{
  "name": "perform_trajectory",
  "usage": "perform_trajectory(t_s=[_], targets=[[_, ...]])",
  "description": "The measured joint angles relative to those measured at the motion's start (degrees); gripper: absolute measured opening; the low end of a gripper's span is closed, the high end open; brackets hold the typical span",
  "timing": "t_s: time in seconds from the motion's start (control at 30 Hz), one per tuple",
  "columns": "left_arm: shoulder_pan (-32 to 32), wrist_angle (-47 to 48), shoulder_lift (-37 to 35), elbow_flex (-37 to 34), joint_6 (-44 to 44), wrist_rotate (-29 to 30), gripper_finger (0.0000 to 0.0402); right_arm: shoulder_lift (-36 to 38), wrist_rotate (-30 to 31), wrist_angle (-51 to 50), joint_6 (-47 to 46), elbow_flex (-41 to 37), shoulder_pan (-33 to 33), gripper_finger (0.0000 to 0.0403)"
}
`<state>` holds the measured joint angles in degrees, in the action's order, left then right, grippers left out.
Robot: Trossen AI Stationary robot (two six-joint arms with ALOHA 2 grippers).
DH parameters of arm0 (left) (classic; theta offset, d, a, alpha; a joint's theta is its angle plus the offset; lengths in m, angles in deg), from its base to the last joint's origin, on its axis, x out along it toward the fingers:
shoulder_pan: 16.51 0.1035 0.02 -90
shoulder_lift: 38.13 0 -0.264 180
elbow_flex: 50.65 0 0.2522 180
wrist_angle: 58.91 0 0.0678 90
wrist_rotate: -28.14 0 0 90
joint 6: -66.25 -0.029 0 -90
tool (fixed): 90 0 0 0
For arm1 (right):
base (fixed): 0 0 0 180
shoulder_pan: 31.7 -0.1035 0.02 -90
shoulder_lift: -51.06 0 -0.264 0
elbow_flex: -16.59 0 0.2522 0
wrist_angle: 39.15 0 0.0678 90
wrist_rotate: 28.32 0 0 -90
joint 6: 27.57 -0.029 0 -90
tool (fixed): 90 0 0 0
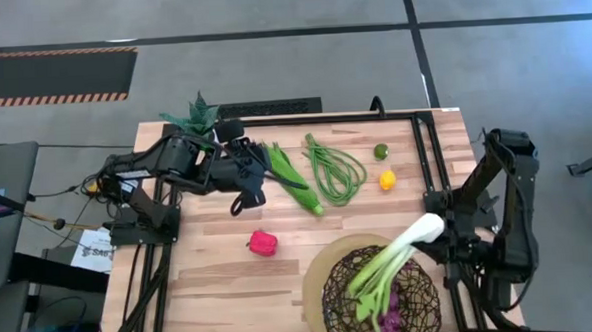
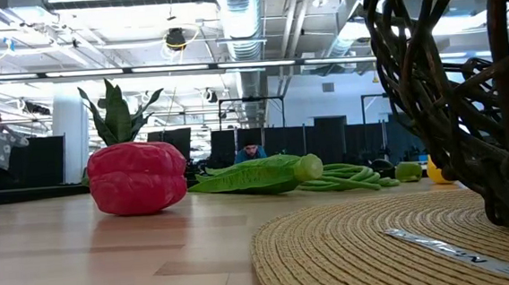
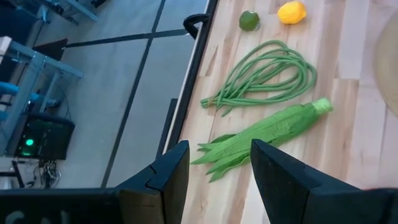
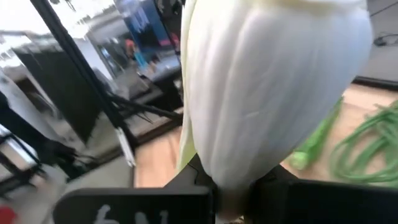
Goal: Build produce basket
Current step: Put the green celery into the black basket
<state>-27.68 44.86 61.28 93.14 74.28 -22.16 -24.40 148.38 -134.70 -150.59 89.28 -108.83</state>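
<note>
Over the near right of the table, the right gripper [image 1: 441, 223] is clamped on the white end of the leek [image 1: 395, 257], whose green leaves already lie in the basket [image 1: 334, 302] beside the grapes [image 1: 391, 325]. Releasing it looks to be the step in hand. At the far left, the left gripper [image 3: 217, 180] hangs with fingers apart over the leafy stalk [image 3: 264, 129], apparently next to be grasped.
</note>
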Motion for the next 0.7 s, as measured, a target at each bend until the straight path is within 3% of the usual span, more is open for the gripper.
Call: perform_trajectory(t_s=[0.13,0.5,0.7], targets=[[1.00,0.00,0.00,0.00,0.00,-0.14,0.0160,-0.02,2.99,6.97,0.33,-1.49,0.53,0.0034],[1.59,-0.02,0.02,0.00,-0.04,-2.21,0.0160,-1.13,3.03,24.50,4.62,-2.52,3.31,0.0034],[1.59,0.00,0.02,0.00,-0.24,-1.92,0.0160,-3.47,-2.77,35.66,11.98,-2.52,3.37,0.0034]])
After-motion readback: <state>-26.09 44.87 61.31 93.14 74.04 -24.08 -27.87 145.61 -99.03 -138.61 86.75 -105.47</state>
